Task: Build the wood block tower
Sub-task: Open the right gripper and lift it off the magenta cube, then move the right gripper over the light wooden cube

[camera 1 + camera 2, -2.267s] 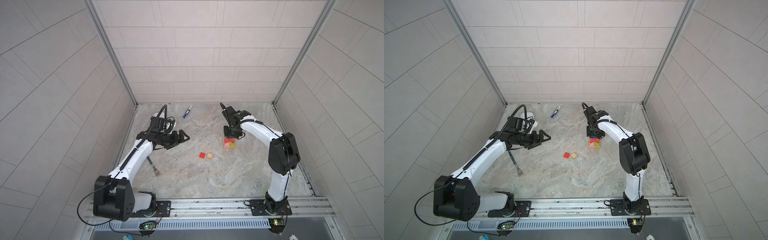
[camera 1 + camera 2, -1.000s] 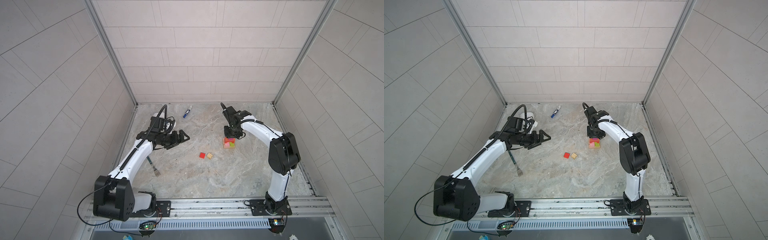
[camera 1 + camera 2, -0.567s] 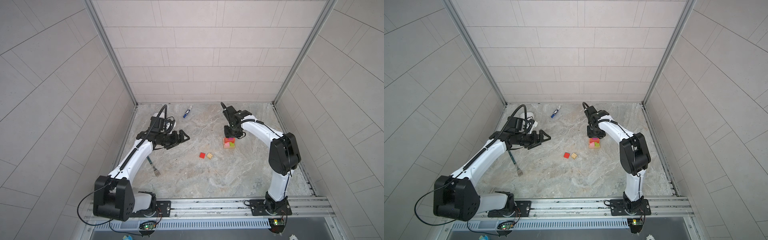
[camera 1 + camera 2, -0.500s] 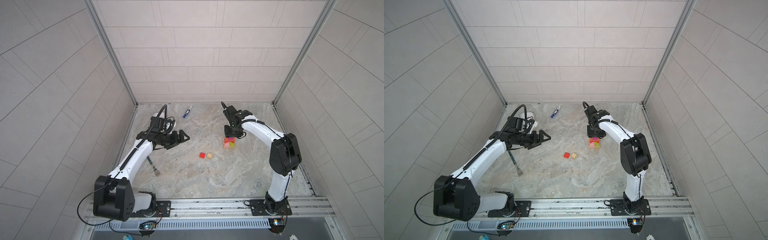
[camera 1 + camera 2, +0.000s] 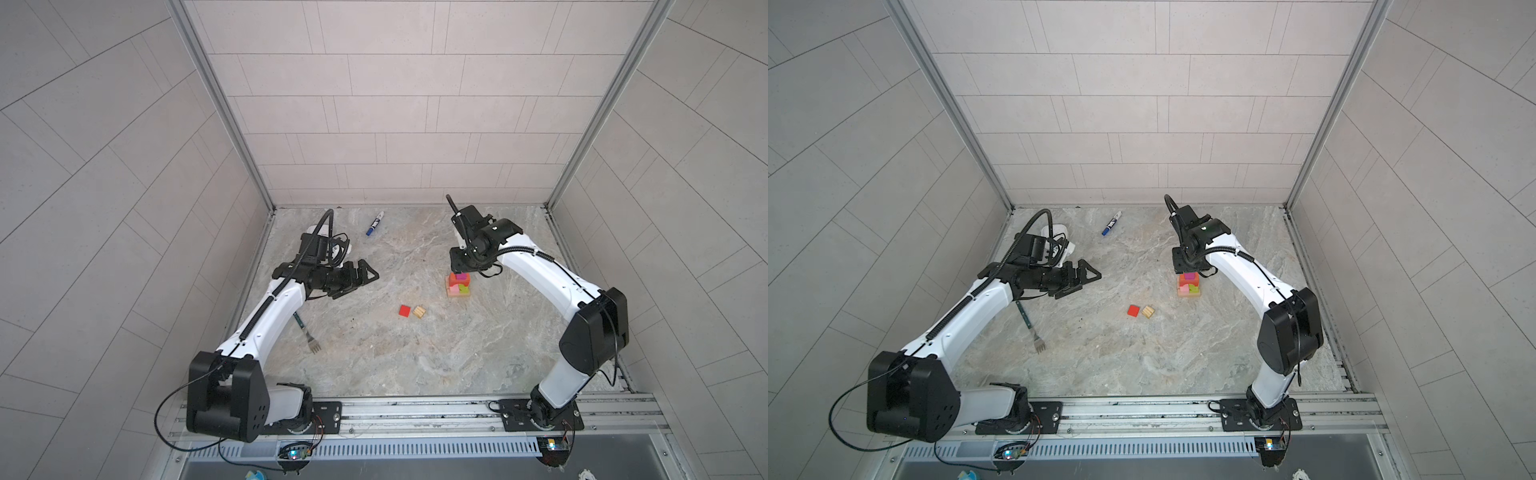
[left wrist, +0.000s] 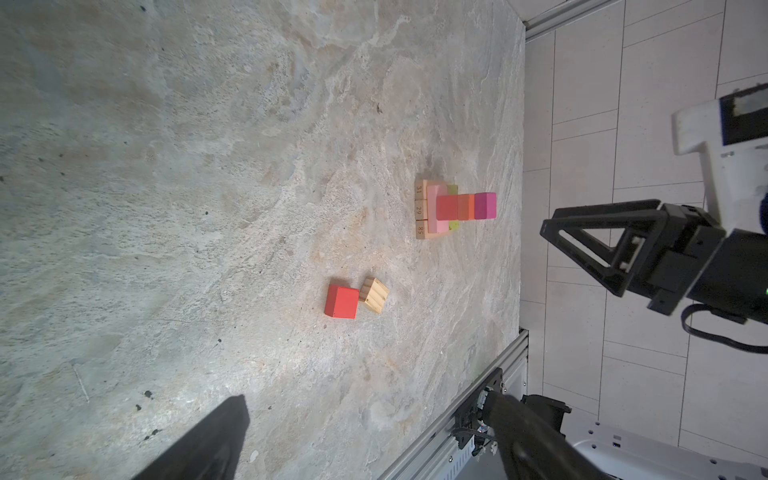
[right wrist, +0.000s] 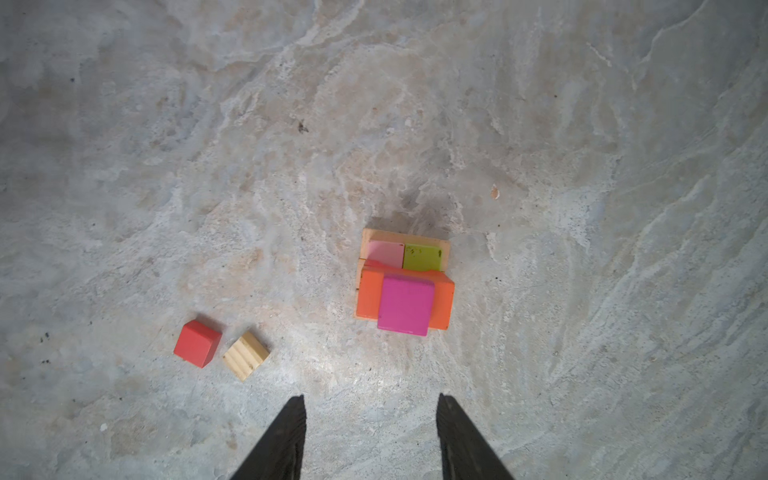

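Both top views: the right tool (image 5: 463,266) (image 5: 1185,266) hangs just above the tower (image 5: 458,286) (image 5: 1188,287), pointing down. Its jaw gap is hard to read from here. The magenta cube (image 5: 460,276) is the top piece, right under that tool. The left tool (image 5: 358,282) (image 5: 1080,277) is well apart from the tower, lying abt level, jaws spread wide w/ nothing btw them. The red cube (image 5: 404,310) and tan cube (image 5: 419,311) lie just beside each other on the surface (image 5: 415,365), btw the two tools. A marker (image 5: 375,223) lies beyond the left tool, and a fork (image 5: 308,334) lies under the left arm.

Left wrist view: the tower (image 6: 440,208) is tan bars at the base, then pink and lime, red, orange, w/ the magenta cube (image 6: 485,205) on top. The right tool hangs clear of it w/ a gap.

Right wrist view: the right tool (image 7: 371,397) has its fingers (image 7: 282,440) partly apart and grips nothing. The tower (image 7: 368,295) sits just ahead of the tips, and both loose cubes (image 7: 197,343) (image 7: 246,354) lie off to one side.
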`<action>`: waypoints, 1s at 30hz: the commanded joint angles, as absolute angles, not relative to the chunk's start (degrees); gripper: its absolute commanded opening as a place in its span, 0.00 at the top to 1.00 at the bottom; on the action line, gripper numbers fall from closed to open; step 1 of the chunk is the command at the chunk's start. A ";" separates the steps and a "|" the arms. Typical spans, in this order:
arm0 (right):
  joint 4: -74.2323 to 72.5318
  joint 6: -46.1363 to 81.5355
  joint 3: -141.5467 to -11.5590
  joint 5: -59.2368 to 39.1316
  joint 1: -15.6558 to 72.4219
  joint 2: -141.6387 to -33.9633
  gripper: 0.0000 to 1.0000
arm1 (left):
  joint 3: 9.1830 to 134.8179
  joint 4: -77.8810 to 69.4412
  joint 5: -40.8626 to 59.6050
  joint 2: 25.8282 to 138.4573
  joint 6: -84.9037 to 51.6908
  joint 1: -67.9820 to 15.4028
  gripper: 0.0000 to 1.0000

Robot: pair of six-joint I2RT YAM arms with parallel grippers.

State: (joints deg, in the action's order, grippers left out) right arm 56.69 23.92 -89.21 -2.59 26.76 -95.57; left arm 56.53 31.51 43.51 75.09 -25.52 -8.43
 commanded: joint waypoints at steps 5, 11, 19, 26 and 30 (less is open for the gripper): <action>56.87 18.26 -83.82 -6.12 32.34 -90.75 0.48 | 55.95 31.33 43.42 74.05 -25.41 -7.85 0.01; 54.67 15.11 -79.95 -9.04 36.80 -90.91 0.48 | 55.90 31.37 43.41 74.18 -25.40 -7.74 0.02; 53.02 12.51 -78.17 -6.67 42.76 -95.05 0.48 | 55.90 31.30 43.32 74.01 -25.40 -7.74 0.01; 48.86 11.54 -76.99 -8.47 43.51 -99.96 0.49 | 55.72 31.35 43.24 74.08 -25.40 -7.74 0.01; 46.33 10.74 -76.73 -9.36 43.69 -102.15 0.49 | 55.81 31.29 43.26 74.00 -25.51 -7.80 0.01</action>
